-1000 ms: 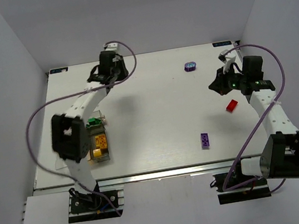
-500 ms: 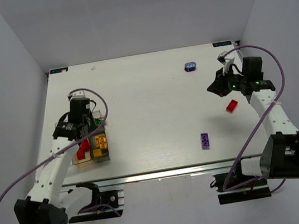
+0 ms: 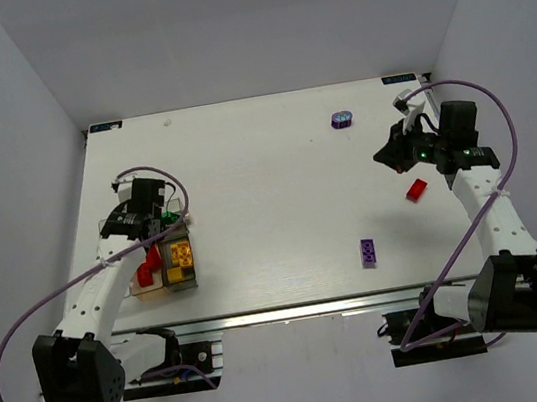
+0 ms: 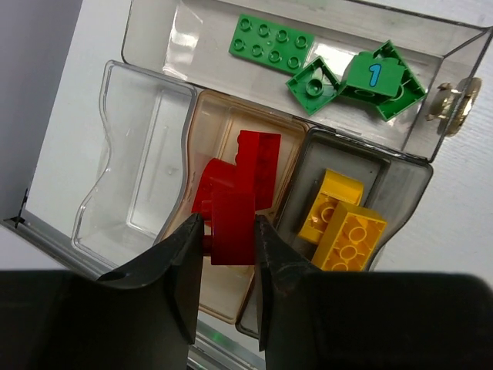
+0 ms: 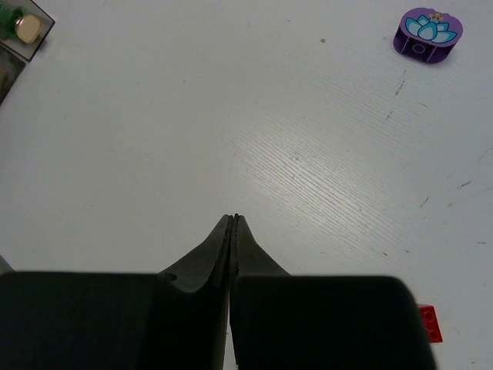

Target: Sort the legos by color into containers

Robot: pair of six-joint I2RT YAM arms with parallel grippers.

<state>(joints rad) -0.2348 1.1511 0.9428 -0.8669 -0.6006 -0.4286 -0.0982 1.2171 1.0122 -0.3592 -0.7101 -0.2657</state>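
Observation:
My left gripper is shut on a red lego and holds it over the tan middle bin of the containers, where another red lego lies. The far bin holds green legos. The bin to the right holds yellow legos. My right gripper is shut on nothing and hangs above bare table at the right. A red lego lies just below it in the top view. A flat purple lego and a rounded purple piece also lie loose.
The containers stand near the table's front left edge. The clear bin at their left holds nothing. White walls close in the table on three sides. A cable loops off each arm.
The left arm has swung from the far middle of the table back over the containers, and a red lego now shows there. The right arm has barely shifted.

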